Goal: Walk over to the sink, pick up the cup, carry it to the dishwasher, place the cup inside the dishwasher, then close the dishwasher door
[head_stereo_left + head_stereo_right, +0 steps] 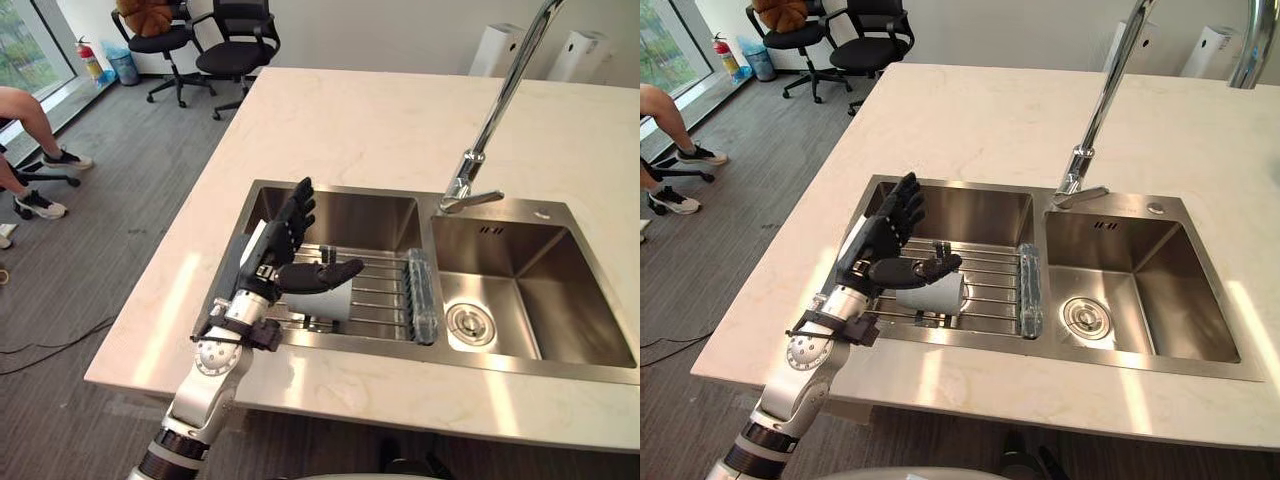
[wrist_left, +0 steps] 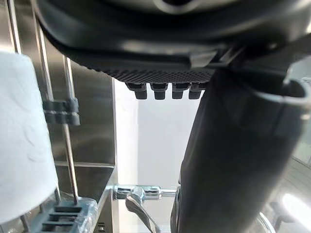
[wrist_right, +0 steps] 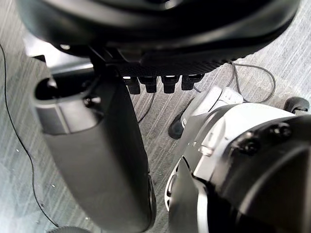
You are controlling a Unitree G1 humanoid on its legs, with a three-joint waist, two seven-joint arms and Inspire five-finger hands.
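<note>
**Cup on the rack, open left hand above it**

Over the left basin of the sink [image 1: 335, 188]: left hand [image 1: 283, 238], fingers straight and slightly fanned, pointing away toward the far wall of the basin, thumb [image 1: 925, 268] stuck out sideways. Nothing gripped. Just under that thumb, on the wire rack [image 1: 385, 292] spanning the basin: white cup [image 1: 933, 293], lying on its side. Thumb across the top of the cup; touching or a hair apart, hard to tell from here. In the left wrist view, cup [image 2: 22, 145] beside the palm, outside the span between thumb and fingers. Tall faucet [image 1: 500, 100] between the two basins, on the pale counter [image 1: 370, 115]. Right hand [image 3: 92, 160] down low above the grey floor [image 3: 272, 53], fingers straight, holding nothing.
</note>
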